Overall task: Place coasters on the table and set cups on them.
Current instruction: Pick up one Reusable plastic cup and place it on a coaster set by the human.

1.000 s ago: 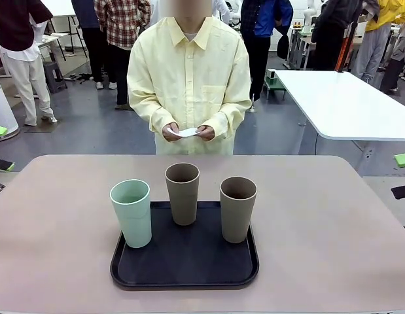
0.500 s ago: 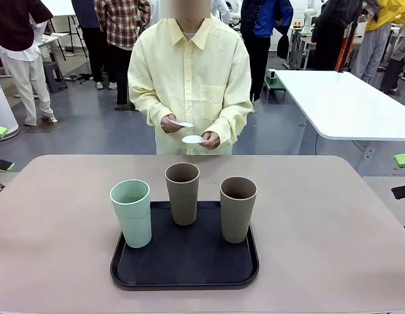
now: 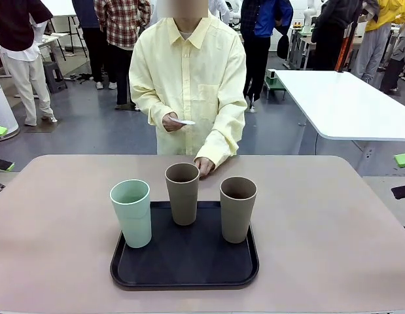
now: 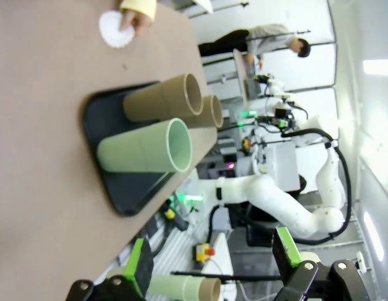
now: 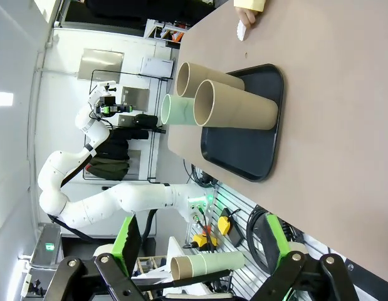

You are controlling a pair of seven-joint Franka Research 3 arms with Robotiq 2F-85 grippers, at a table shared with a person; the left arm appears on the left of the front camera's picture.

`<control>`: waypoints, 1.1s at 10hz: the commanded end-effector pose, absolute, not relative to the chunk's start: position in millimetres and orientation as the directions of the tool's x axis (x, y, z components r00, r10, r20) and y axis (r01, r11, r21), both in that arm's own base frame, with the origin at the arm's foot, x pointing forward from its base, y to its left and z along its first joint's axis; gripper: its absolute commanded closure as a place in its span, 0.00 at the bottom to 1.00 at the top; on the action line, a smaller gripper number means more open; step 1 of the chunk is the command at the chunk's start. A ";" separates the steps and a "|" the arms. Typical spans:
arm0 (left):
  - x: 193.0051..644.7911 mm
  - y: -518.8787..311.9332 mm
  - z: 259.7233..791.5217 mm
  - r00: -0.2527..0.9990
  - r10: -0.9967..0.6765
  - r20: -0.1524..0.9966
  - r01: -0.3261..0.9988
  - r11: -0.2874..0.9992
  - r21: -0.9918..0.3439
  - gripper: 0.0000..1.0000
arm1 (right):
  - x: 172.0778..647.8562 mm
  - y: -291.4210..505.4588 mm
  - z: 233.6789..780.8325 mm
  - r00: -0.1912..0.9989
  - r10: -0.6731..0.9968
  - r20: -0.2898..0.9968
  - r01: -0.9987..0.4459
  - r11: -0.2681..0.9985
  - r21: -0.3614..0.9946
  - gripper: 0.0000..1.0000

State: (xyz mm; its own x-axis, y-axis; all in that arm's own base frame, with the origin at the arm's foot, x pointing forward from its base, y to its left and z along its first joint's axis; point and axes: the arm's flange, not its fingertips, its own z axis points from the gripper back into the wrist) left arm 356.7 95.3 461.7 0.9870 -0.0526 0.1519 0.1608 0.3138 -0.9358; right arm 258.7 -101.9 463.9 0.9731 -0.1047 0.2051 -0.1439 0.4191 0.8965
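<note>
Three cups stand upright on a black tray (image 3: 189,265): a mint green one (image 3: 131,212) at the left, a taupe-brown one (image 3: 182,193) at the back and another brown one (image 3: 237,208) at the right. Behind the tray, the person's hand (image 3: 203,167) presses a white scalloped coaster (image 4: 115,28) onto the beige table (image 3: 58,229). Their other hand holds more white coasters (image 3: 184,122) at chest height. My left gripper (image 4: 209,263) and my right gripper (image 5: 203,244) both stand open and empty, well back from the cups (image 4: 146,145) (image 5: 237,103).
A white table (image 3: 346,98) stands beyond the far right corner. Several people stand in the background. Bare tabletop lies to the left, right and front of the tray (image 5: 256,150). Each wrist view shows the other white arm (image 4: 275,200) (image 5: 106,200) off the table's edge.
The person split the coasters between both hands, then lowered one hand with a coaster from chest height to the table behind the middle cup. Cups, tray and grippers have not moved.
</note>
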 end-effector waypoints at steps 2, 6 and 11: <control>358.1 96.9 463.3 0.985 -0.056 0.163 0.172 0.307 -0.936 0.00 | 260.9 -101.7 464.5 0.971 -0.104 0.215 -0.156 0.404 0.901 0.00; 358.1 96.9 463.3 0.985 -0.056 0.163 0.172 0.307 -0.936 0.00 | 260.9 -101.7 464.5 0.971 -0.104 0.215 -0.156 0.404 0.901 0.00; 358.1 96.9 463.3 0.985 -0.056 0.163 0.172 0.307 -0.936 0.00 | 260.9 -101.7 464.5 0.971 -0.104 0.215 -0.156 0.404 0.901 0.00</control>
State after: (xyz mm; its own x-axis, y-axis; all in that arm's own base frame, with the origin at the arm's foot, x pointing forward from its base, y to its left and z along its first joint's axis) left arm 356.8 95.5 461.6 0.9870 -0.0525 0.1517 0.1606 0.3138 -0.9358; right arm 258.7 -101.9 463.9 0.9731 -0.1047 0.2051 -0.1439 0.4191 0.8965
